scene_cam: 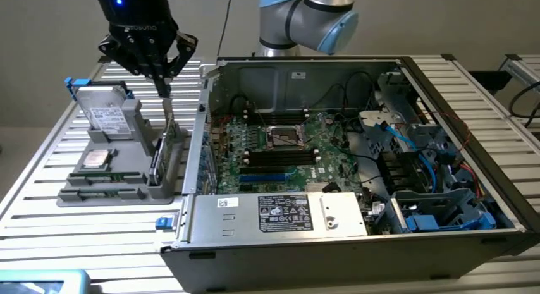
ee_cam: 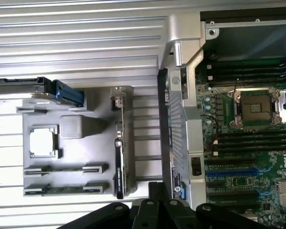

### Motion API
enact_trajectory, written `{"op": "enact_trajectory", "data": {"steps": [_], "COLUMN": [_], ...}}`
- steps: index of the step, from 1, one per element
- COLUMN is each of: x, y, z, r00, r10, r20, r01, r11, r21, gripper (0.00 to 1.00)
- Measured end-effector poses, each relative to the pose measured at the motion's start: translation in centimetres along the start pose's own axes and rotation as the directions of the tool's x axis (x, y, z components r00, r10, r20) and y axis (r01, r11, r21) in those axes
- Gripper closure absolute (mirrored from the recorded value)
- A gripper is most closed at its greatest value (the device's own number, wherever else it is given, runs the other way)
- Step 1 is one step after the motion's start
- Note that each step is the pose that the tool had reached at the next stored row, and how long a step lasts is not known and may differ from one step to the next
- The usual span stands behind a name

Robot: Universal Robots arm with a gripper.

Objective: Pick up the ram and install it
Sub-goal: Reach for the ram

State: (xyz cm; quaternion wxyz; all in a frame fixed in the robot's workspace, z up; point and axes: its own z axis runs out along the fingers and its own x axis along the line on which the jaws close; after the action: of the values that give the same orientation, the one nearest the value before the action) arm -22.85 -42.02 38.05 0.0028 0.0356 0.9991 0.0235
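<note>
Hovering above the grey parts tray (scene_cam: 118,198), the gripper (scene_cam: 163,85) has its fingers pinched together to a narrow point, and we see nothing caught between them. Straight beneath the tips a green expansion card (scene_cam: 169,142) stands on its edge in the tray, its top just under the fingers; whether they touch it we cannot tell.

The ram (scene_cam: 105,177) stands on its edge in a holder on the tray. It is lower than the hand and off to the side facing away from the computer case (scene_cam: 472,98), well apart from the fingertips. A second holder sits just beside it, farther from the hand, and that one carries a stick too. On that same side of the hand the tray also bears a processor chip (scene_cam: 95,158) and a hard drive (scene_cam: 105,117).

On the hand's other side, past the case wall, the case lies open with the motherboard (scene_cam: 312,133) exposed. The long black memory slots (scene_cam: 279,156) next to the processor socket (scene_cam: 285,137) look unfilled to us, though we would not swear to it.

We judge the task barely begun. The ram is not yet picked up, and the closed, empty hand is over the card, not over the stick. No ram appears seated on the board either. As far as we can see, both the pick-up and the install remain to be done.
</note>
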Motion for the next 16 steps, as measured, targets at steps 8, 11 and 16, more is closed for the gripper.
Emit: {"op": "enact_trajectory", "data": {"steps": [8,11,16], "x": [2.4,3.7,5.5], "y": [-0.51,-0.69,-0.97], "z": [1.29,1.71,2.14], "r00": [0.9999,0.9999,0.9999], "r10": [0.001,0.000,0.000], "r20": [-0.0118,-0.0123,-0.0123], "r01": [-0.001,0.000,0.000], "r11": [1.0000,1.0000,1.0000], "r21": [0.0009,0.0011,0.0022], "gripper": [0.89,0.89,0.89]}}
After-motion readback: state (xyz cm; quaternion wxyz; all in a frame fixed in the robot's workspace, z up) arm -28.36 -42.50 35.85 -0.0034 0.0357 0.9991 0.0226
